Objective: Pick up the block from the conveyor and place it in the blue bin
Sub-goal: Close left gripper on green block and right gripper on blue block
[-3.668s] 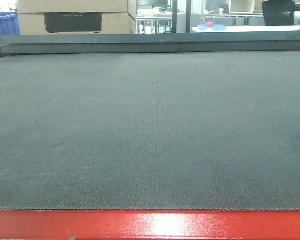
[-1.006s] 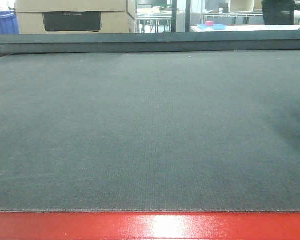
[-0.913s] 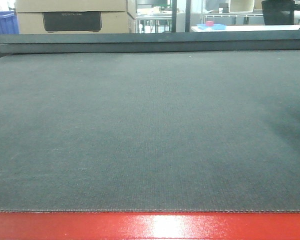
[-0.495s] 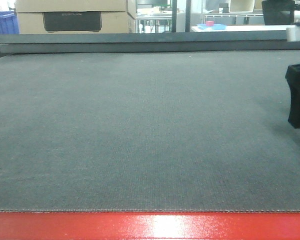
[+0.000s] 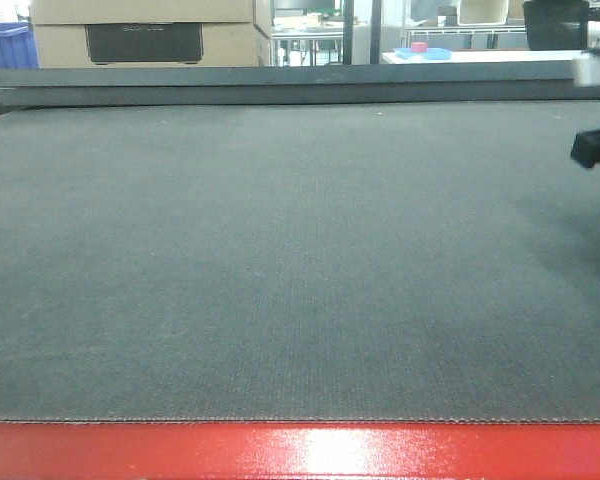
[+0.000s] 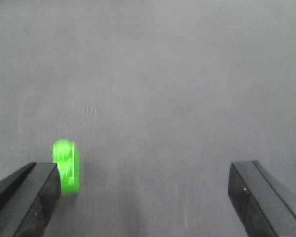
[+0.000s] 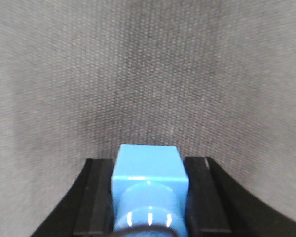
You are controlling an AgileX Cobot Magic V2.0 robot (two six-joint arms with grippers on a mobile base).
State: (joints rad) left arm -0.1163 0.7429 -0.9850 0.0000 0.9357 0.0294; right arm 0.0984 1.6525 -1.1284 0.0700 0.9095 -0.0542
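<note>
Blue block [image 7: 149, 180] sits clenched in my right gripper [image 7: 149, 165] over the conveyor [image 7: 138, 74]; my left gripper [image 6: 143, 173] gapes wide (a blurred green block [image 6: 66, 167] lies on the belt beside one finger).

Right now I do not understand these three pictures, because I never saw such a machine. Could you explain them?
This is a robot with two arms. The wide picture looks forward over the grey belt and its red frame; a black arm part shows at the right edge. The other two come from cameras on the wrists. The left claw is open over the belt, a green block beside one finger. The right claw is shut on a blue block.
</note>
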